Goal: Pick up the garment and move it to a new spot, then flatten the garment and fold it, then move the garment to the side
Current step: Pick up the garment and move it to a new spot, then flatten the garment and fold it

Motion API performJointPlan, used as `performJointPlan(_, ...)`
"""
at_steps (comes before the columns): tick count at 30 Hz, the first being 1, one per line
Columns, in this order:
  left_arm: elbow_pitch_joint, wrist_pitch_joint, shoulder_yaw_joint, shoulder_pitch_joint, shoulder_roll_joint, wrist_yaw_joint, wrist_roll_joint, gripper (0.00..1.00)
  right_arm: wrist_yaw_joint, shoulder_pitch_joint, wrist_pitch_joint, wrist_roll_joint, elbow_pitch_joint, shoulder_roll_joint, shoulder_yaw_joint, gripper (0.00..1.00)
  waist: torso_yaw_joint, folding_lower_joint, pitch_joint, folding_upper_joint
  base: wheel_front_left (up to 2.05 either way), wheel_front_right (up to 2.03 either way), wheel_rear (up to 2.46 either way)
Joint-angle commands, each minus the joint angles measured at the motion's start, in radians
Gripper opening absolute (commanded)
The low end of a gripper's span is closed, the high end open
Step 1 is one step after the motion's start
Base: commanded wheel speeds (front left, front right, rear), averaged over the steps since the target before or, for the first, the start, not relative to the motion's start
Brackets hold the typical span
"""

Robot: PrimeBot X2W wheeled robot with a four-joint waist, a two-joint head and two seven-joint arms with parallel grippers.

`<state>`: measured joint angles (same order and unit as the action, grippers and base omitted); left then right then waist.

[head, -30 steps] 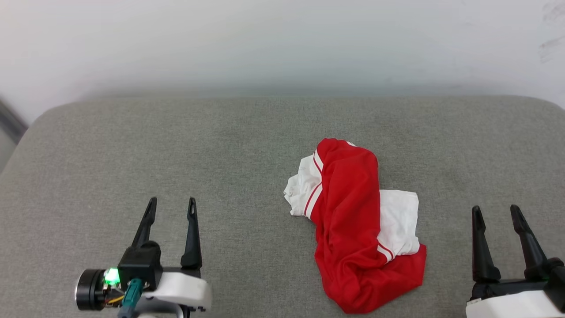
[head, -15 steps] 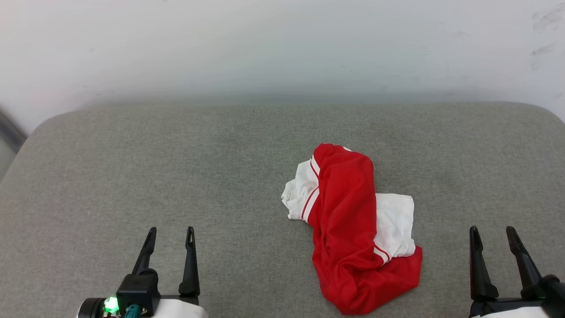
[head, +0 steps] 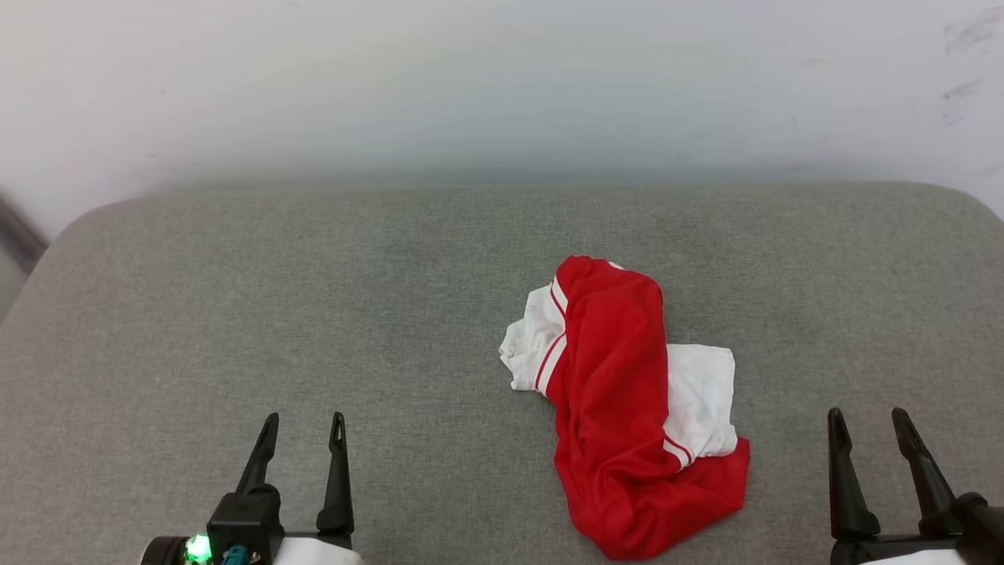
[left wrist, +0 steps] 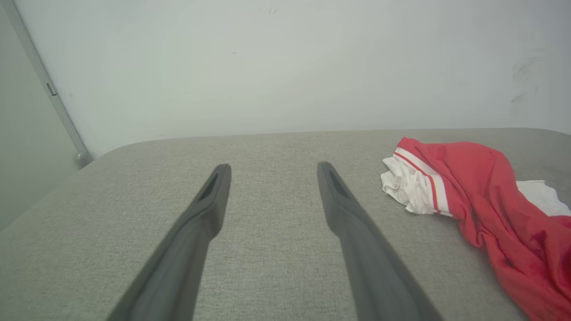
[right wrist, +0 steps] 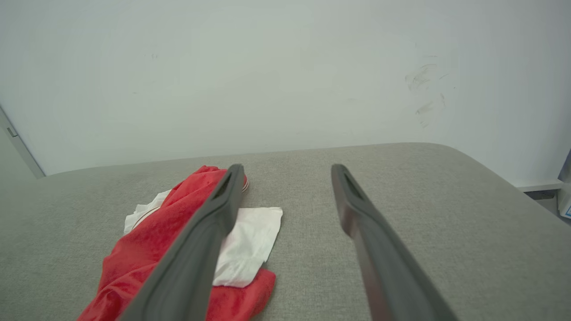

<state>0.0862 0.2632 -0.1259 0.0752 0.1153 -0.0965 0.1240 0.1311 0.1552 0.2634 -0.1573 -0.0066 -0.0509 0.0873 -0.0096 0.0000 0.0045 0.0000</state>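
Note:
The garment (head: 620, 400) lies crumpled in a heap on the grey cushion, red cloth with white sleeves and red-white striped trim; its lettering is hidden in the folds. From the left wrist the garment (left wrist: 486, 200) sits off to the right, and from the right wrist the garment (right wrist: 147, 249) lies to the left, partly behind one finger. My left gripper (head: 304, 420) stands open at the lower left, well apart from the heap. At the lower right my right gripper (head: 867, 416) is open too, with nothing between its fingers. In the wrist views the left gripper (left wrist: 271, 168) and right gripper (right wrist: 288, 170) hover over bare cushion.
The grey upholstered cushion (head: 235, 298) has rounded far corners and ends at a pale wall (head: 502, 78). A grey strip runs down the wall at the far left (left wrist: 49, 89). Past the cushion's right edge sits a small ledge (right wrist: 542, 187).
Both grippers have drawn back toward the bottom edge of the head view. The whole picture shifted slightly down early on; the garment has not been touched.

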Motion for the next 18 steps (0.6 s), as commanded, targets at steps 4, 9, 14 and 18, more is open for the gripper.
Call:
performJointPlan(4,0.028,0.002,0.008,-0.04,0.012,0.041,-0.024,1.0,-0.001,-0.005,0.002,0.005,-0.003,0.001,-0.002,1.0,-0.003,0.0,0.007,0.0,0.0,0.0,0.0)
performJointPlan(9,0.069,0.002,0.015,-0.172,0.059,0.102,-0.041,1.0,-0.001,-0.03,0.002,0.012,-0.013,0.001,-0.008,1.0,-0.01,0.0,0.031,0.0,0.0,0.0,0.0)
performJointPlan(14,0.136,-0.015,0.008,-0.385,0.113,0.156,-0.051,1.0,-0.001,-0.063,0.002,0.018,-0.025,0.001,-0.018,1.0,-0.024,0.0,0.076,0.0,0.0,0.0,0.0)
performJointPlan(18,0.173,-0.101,-0.018,-0.567,0.14,0.192,-0.039,1.0,-0.001,-0.092,0.002,0.022,-0.038,0.001,-0.021,1.0,-0.038,0.0,0.124,0.0,0.0,0.0,0.0)
